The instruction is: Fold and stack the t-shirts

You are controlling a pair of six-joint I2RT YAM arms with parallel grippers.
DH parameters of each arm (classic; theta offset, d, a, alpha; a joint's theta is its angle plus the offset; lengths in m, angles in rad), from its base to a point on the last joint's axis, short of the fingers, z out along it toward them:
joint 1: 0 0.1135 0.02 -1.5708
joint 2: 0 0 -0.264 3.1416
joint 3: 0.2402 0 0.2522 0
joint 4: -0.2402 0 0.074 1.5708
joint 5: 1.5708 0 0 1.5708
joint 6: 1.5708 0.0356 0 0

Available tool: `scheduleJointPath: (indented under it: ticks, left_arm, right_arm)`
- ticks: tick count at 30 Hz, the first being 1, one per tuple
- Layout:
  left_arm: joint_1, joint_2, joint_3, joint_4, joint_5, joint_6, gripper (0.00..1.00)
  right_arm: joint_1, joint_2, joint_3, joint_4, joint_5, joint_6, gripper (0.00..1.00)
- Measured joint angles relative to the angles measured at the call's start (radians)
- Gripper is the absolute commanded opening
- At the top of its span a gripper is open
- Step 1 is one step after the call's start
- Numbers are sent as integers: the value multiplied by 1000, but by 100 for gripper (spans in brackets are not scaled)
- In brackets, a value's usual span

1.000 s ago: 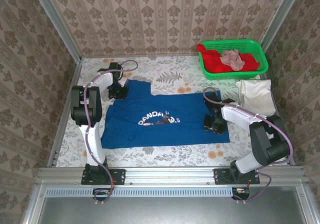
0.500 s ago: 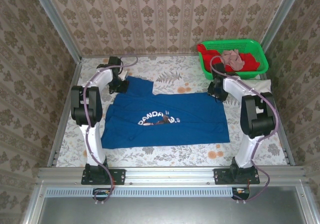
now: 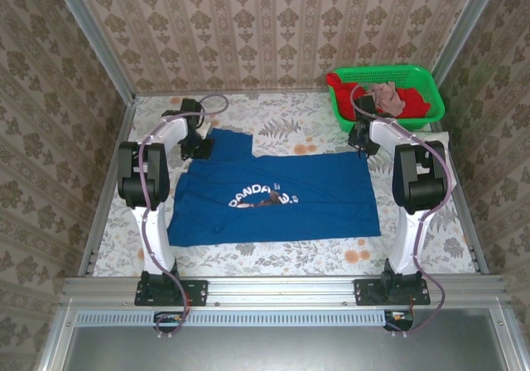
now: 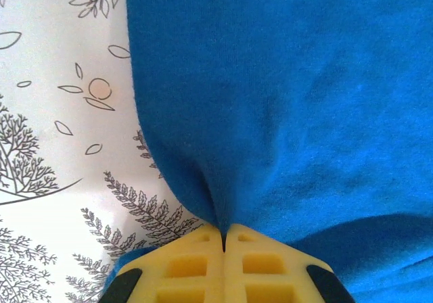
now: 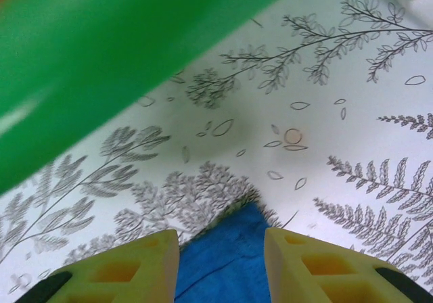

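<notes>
The table (image 3: 273, 110) wore a white covering printed with grey ferns and small orange blooms, and it showed bare along the top and bottom of the frame. A blue t-shirt (image 3: 273, 197) lay spread flat across the middle, white lettering facing up (its upper-left sleeve slightly bunched). A green basket (image 3: 389, 69) sat in the upper right corner. Just below it, at the right edge, a pale shirt (image 3: 443, 143) lay on the covering, mostly hidden.

Far right: basket (image 3: 406, 122) blocks, close beyond the right gripper (image 5: 220, 234).
Near edge: bare table (image 3: 273, 257) strip before the blue shirt (image 3: 290, 209).
Far middle: open table.
</notes>
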Motion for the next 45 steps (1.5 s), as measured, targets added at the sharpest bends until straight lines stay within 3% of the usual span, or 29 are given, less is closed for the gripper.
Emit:
scheduleJointPath:
  ticks: [18,25,31,39,45]
  left_arm:
    - [-6,0,-2,7,-3,-10,0]
    - [-6,0,-2,8,-5,-10,0]
    - [-6,0,-2,7,-5,-10,0]
    - [-6,0,1,7,-5,-10,0]
    - [-6,0,0,8,-4,-10,0]
  right_arm:
    - [-13,45,17,34,-26,57,36]
    - [-1,-27,-92,103,-38,40,38]
    - [75,-149,-202,142,-50,2,38]
    - [261,-268,-420,149,-96,5,37]
    - [290,-354,-549,124,-116,46,36]
